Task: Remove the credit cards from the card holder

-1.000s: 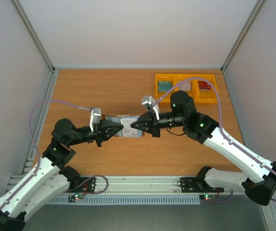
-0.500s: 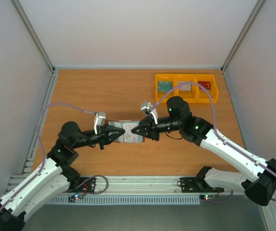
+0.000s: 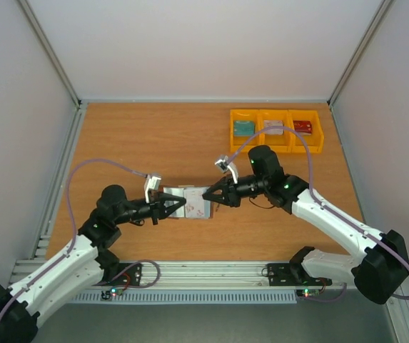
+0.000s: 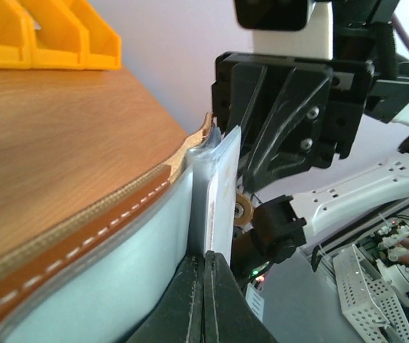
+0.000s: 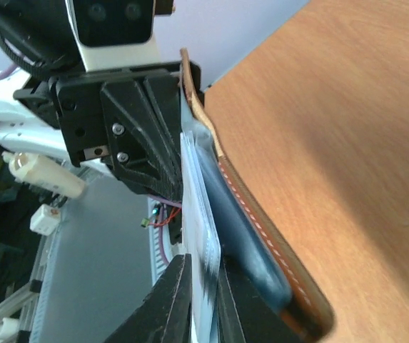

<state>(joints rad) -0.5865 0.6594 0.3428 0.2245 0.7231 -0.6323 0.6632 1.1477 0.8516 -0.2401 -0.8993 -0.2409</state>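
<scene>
The brown card holder (image 3: pixel 187 201) hangs open between my two grippers over the near middle of the table. My left gripper (image 3: pixel 178 206) is shut near its middle; in the left wrist view the closed fingertips (image 4: pixel 205 286) pinch the holder (image 4: pixel 83 221) just beside a whitish credit card (image 4: pixel 224 186). My right gripper (image 3: pixel 206 196) comes in from the right. In the right wrist view its jaws (image 5: pixel 205 270) are slightly open around the edge of that whitish credit card (image 5: pixel 200 214), which stands out from the holder (image 5: pixel 261 229).
Three yellow bins (image 3: pixel 275 131) sit at the back right, holding a teal card (image 3: pixel 244 128), a whitish one (image 3: pixel 273 128) and a red one (image 3: pixel 303 126). The bins (image 4: pixel 47 43) also show in the left wrist view. Grey walls enclose the table.
Both grippers have carried the holder toward the near edge and lower. The right gripper has loosened slightly around the whitish card.
</scene>
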